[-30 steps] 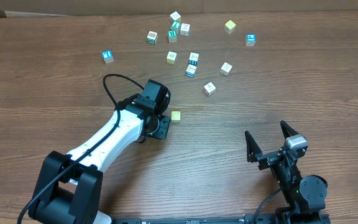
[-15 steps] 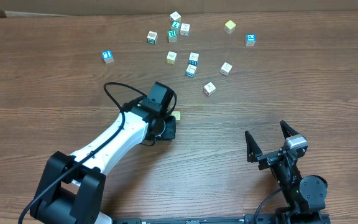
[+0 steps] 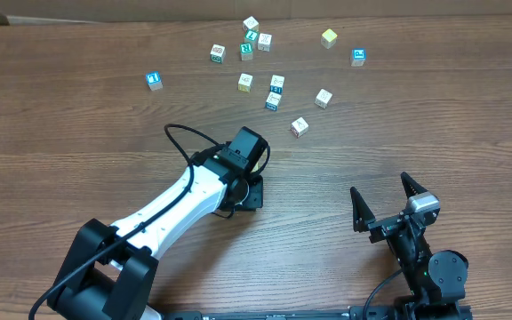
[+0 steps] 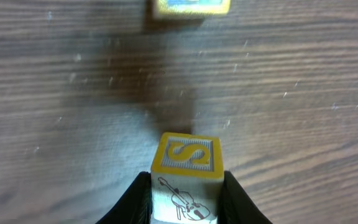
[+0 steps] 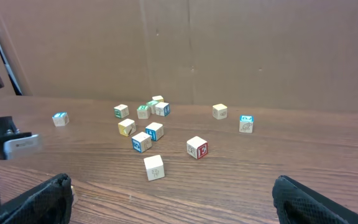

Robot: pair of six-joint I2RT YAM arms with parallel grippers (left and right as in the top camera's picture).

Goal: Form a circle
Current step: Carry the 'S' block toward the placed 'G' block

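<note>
Left claw (image 4: 188, 200) shifted right, gripping yellow block (image 4: 187, 155), right claw (image 3: 381, 186) wide

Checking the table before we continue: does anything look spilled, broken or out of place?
Nothing spilled or damaged. The small wooden letter cubes lie loosely scattered, and the left tool grips a yellow-faced wooden S cube.

Left arm (image 3: 180, 206): white shell, black joints and base.
Cable (image 3: 182, 134): black, one thin loop.
Right arm (image 3: 429, 267): all black, silver block on top.
Right tool (image 3: 380, 188): two black pointed fingers.
</note>
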